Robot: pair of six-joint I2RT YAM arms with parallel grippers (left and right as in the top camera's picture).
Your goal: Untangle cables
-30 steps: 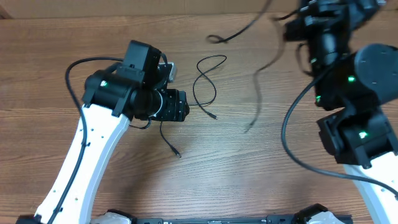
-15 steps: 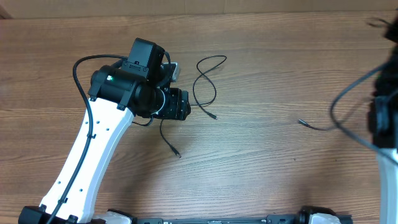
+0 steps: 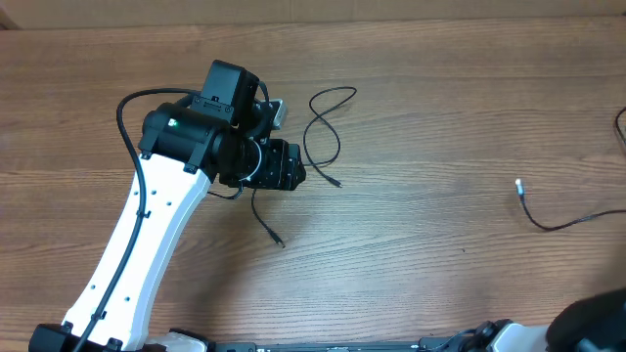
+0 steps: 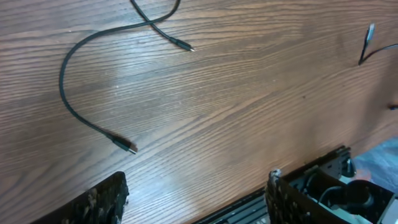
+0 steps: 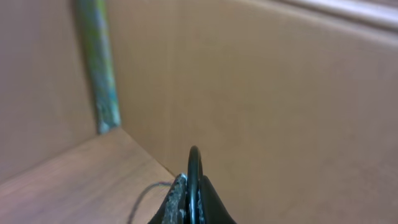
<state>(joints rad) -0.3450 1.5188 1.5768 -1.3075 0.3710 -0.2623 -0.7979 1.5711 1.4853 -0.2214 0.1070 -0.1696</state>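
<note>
Left arm (image 3: 147, 244) comes in from the near left, left gripper (image 4: 196, 202) hanging wide open. Right gripper (image 5: 191, 190) is pinched tight on a cable (image 5: 194, 163).

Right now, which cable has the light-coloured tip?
The lone cable at far right in the overhead view; its free end is white. The looped cable and the short cable beside the left arm end in dark plugs.

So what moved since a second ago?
The right pincer swung away to the right, out of the overhead view, dragging one cable along; its light tip now lies far right. The left pincer, open, and the looped cable stayed put.
</note>
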